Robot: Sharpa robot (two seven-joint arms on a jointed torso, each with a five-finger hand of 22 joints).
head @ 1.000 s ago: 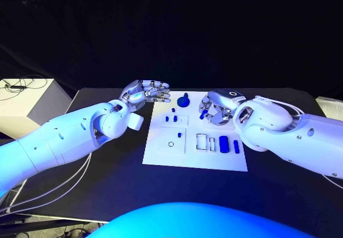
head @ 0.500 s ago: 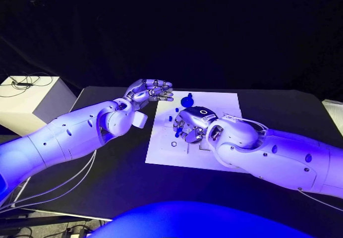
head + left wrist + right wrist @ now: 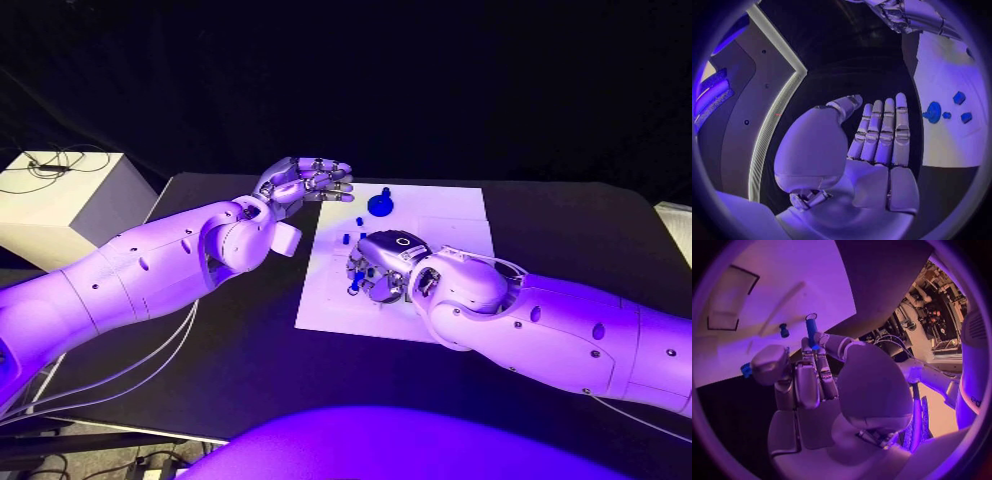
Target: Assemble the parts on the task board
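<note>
Over on the left, left hand (image 3: 304, 181) hovering above the black table (image 3: 188, 340), just off the far-left corner of the task board (image 3: 447, 215). Fingers (image 3: 879, 132) straight and pressed side by side in the left wrist view, thumb off to one side, nothing in the palm. Not touching the board or any part.

Moving right, white board lying flat in the middle of the table. Round blue part (image 3: 379, 204) near the far edge, with a couple of small blue parts (image 3: 346, 238) a bit nearer, all loose from either hand. Same cluster visible from the left wrist, round one (image 3: 932, 112) beside the smaller bits.

Further right, right hand (image 3: 382, 268) down low over the middle of the board, palm facing it. Slim blue peg (image 3: 811, 331) pinched between the fingertips (image 3: 821, 347) and thumb, rest of the fingers curled in close. Can't tell whether the peg's tip touches the board. Another small blue piece (image 3: 784, 330) just beside it on the white surface.
</note>
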